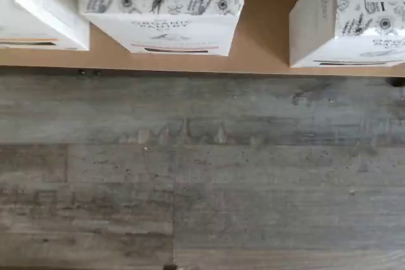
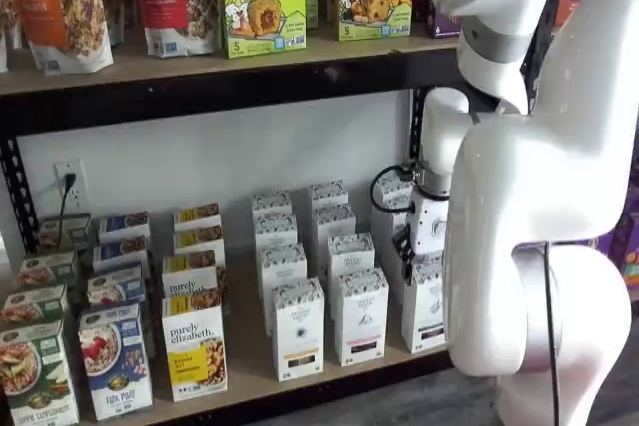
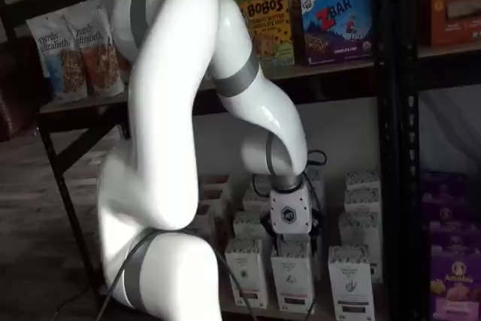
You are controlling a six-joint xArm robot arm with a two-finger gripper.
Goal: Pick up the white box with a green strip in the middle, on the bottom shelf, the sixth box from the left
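The white box stands near the right end of the front row on the bottom shelf. It is a tall narrow carton with a patterned top and a dark strip low on its front. It also shows in a shelf view. In the wrist view the white box stands upright on the pale board, with two like cartons beside it. My gripper hangs a little above the front row, close to the white box and touching nothing. It is open and holds nothing. The wrist view shows no fingers.
More white cartons fill the rows behind and beside it. Purely elizabeth boxes and colourful cartons stand further left. The upper shelf with Bobo's boxes lies above. A black rack post stands to the right. Below is grey plank floor.
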